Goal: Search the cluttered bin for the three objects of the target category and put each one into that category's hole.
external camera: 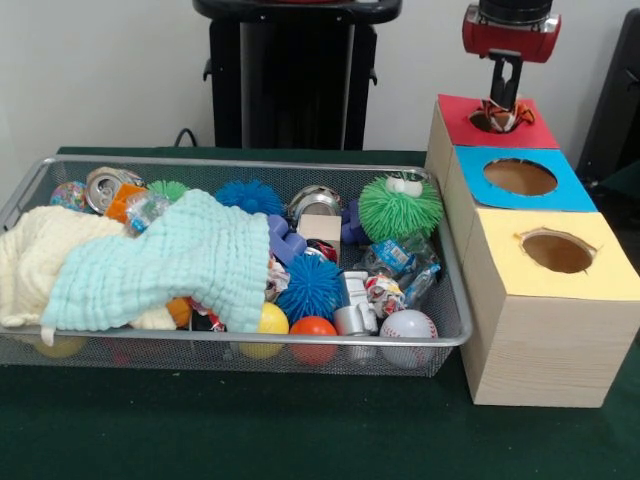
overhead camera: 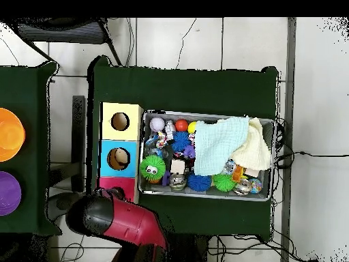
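Crumpled orange-and-white object [external camera: 493, 112] in the red-topped hole [external camera: 472, 121], my gripper [external camera: 505, 98] pinching it, wire-mesh bin [external camera: 230, 350] beside wooden boxes [external camera: 545, 340].

We see the wire bin [external camera: 455, 330] packed nearly rim to rim: a pale green cloth [external camera: 170, 262] and a cream cloth [external camera: 40, 255] blanket its left half, covering whatever lies beneath. Spiky balls [external camera: 400, 208], cans and bottles crowd the rest, leaving no bare floor. The blue hole [external camera: 520, 177] and yellow hole [external camera: 557, 251] stand open; the gripper [external camera: 505, 105] occupies the red hole [external camera: 492, 120].
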You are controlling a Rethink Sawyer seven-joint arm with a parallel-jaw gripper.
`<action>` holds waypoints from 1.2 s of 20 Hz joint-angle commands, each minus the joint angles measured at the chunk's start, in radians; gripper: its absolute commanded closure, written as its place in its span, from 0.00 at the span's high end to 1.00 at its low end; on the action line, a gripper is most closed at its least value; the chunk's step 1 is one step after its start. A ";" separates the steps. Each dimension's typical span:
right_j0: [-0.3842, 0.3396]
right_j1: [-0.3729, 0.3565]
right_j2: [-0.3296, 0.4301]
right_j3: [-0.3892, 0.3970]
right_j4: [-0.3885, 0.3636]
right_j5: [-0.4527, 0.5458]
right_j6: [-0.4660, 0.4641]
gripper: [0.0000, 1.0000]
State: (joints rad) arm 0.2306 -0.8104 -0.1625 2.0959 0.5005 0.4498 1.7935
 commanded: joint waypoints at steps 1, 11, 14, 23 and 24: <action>0.037 0.010 0.003 -0.070 -0.048 0.177 0.243 0.00; 0.048 0.014 0.005 -0.069 -0.061 0.069 0.163 1.00; 0.060 0.022 -0.003 -0.076 -0.060 0.041 0.177 1.00; 0.036 0.030 0.020 -0.047 -0.034 -0.015 0.172 1.00; 0.037 0.024 0.021 -0.045 -0.032 -0.015 0.173 1.00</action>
State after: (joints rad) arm 0.2883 -0.8197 -0.1976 2.0681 0.4857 0.4969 1.7935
